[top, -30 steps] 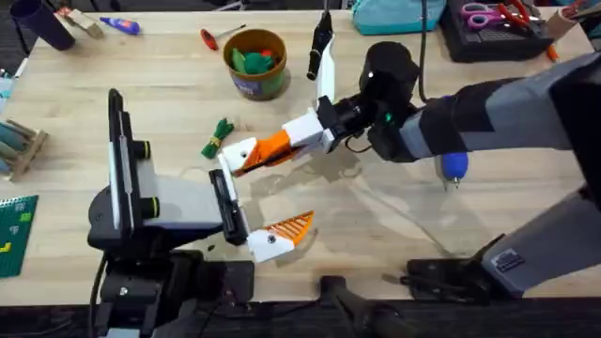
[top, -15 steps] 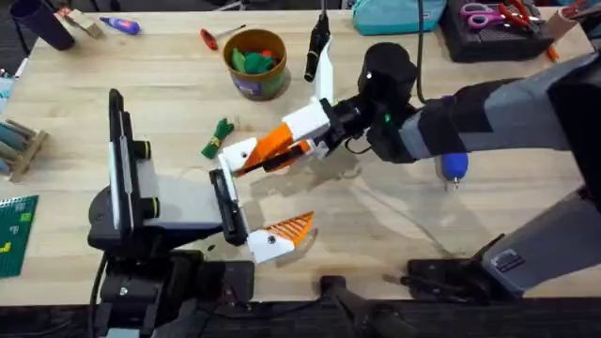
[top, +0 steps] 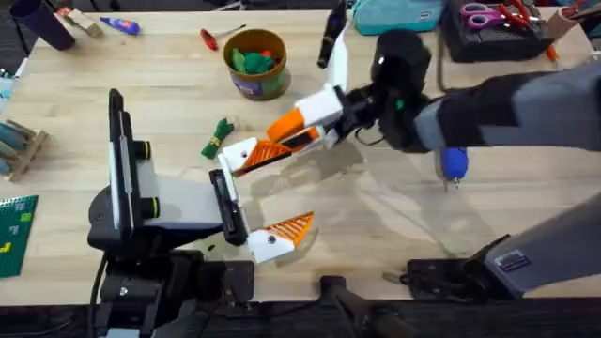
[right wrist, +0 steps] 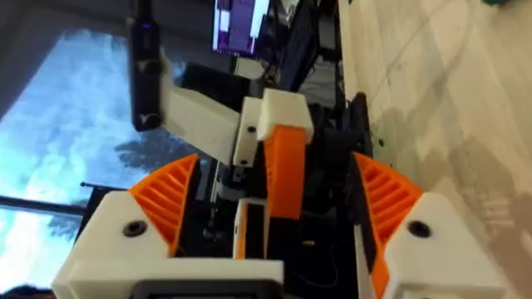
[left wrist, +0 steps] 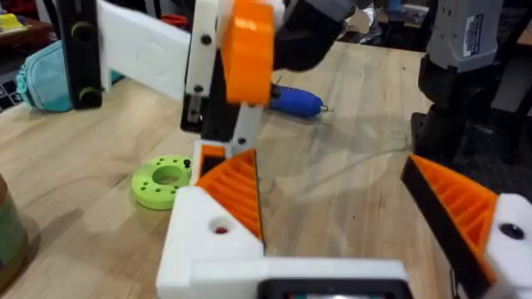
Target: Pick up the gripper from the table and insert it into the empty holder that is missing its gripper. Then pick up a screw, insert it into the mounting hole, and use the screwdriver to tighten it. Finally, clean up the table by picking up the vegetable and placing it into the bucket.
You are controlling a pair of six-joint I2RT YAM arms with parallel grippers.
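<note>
From overhead I have the right arm reaching across the tabletop. The orange gripper piece [top: 269, 155] lies against the white holder [top: 239, 150], near the vegetable [top: 218, 136] and well apart from the bucket [top: 255, 62], which has green items inside.

The left wrist view gives me what the overhead does not. The ribbed orange wedge sits on top of the holder, just above its small hole. A lime-green ring disc [left wrist: 164, 178] lies flat behind it. Beyond that is the blue screwdriver [left wrist: 293, 101], which overhead shows half tucked under the right arm.

The left gripper [left wrist: 332, 199] is spread wide, its two fingers well apart. In the right wrist view the right gripper [right wrist: 274, 178] is also wide. Its ribbed pads [right wrist: 162, 199] stand clear on either side of a smooth orange block.

I can't read the bucket's purplish label or the sticker on the grey arm housing [left wrist: 470, 33].
</note>
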